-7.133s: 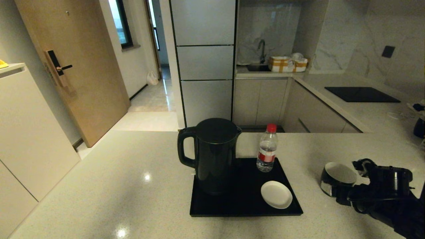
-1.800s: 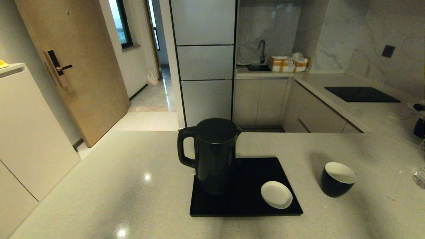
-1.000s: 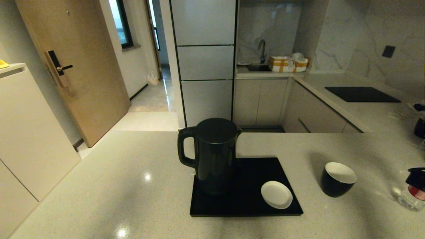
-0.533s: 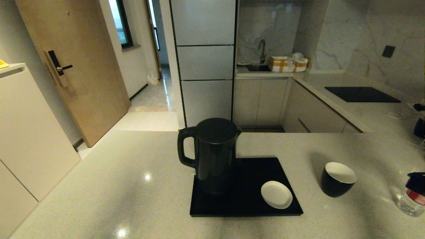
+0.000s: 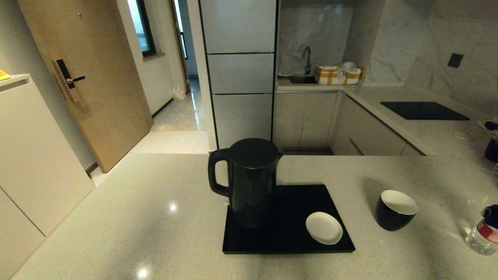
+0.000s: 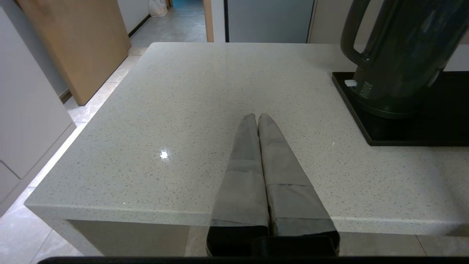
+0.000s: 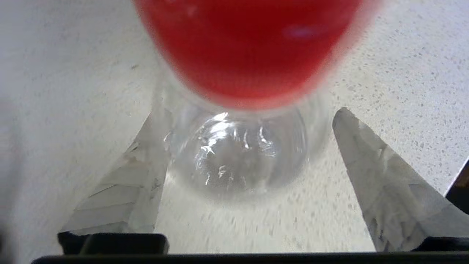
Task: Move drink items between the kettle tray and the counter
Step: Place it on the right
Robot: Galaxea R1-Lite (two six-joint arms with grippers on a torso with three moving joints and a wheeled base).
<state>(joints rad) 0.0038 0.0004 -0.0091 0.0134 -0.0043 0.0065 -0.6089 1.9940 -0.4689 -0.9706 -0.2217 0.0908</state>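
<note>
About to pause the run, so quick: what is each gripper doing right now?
Left gripper: closed, empty, over the counter.
Right gripper: open, fingers either side of the bottle, which stands on the counter.

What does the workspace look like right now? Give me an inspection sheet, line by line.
Surface: pale speckled counter, glossy, with glare spots.
Tray: black, on the counter; holds the kettle and a saucer.
Kettle: upright on the tray's left side.
Cup: upright on the counter, right of the tray.
Bottle: on the counter at the far right, off the tray; red cap under the right wrist camera.
Clutter: white saucer on the tray.
Right gripper: open, fingers either side of the bottle, one clearly apart from it.
Left gripper: shut, over the counter's near edge, left of the tray.
Cables: thin cord on the far-right counter, near the cooktop.
Surroundings: door, cabinets, sink, cooktop.
</note>
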